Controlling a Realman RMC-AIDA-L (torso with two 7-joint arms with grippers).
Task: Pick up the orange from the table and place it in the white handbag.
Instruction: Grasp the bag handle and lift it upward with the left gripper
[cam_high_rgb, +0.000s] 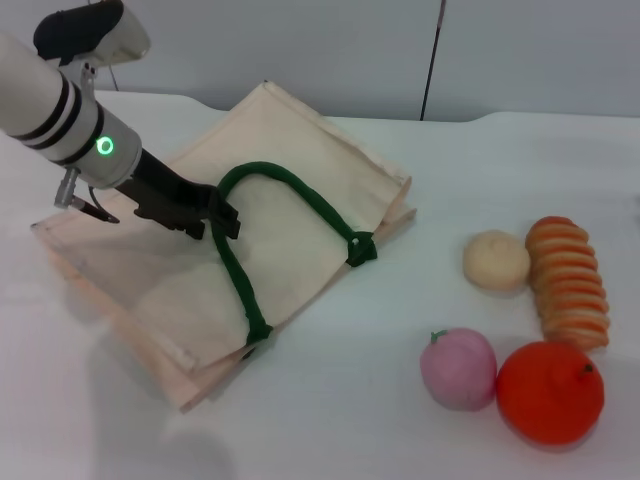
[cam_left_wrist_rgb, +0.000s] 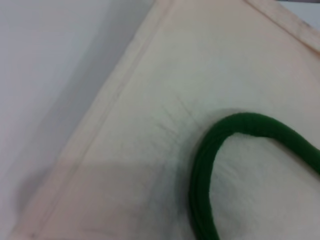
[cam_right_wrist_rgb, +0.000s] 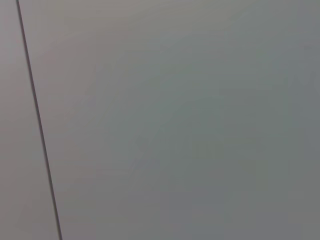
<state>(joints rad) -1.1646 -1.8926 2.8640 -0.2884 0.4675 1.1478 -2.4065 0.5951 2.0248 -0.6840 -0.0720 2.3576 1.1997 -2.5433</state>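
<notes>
1. The white handbag (cam_high_rgb: 290, 200) lies flat on the table (cam_high_rgb: 400, 430), on the robot's left half, turned so its corners point toward and away from the robot; its long edges run diagonally.
2. Its green handle (cam_high_rgb: 285, 185) loops over the cloth, arching toward the far left and ending at two tabs near the bag's right-hand edge.
3. The left gripper (cam_high_rgb: 215, 215) hangs low over the bag, its dark tip right at the bend of the handle; whether its fingers are spread or pressed together I cannot tell.
4. The orange (cam_high_rgb: 550, 392) sits at the near right, stem nub pointing up and right, touching a pink fruit (cam_high_rgb: 458, 368) on its left.
5. A ridged loaf (cam_high_rgb: 568, 282) and a pale bun (cam_high_rgb: 496, 260) lie just behind.
6. Bare tabletop stretches between bag and fruit.
7. The right gripper is out of sight.
</notes>
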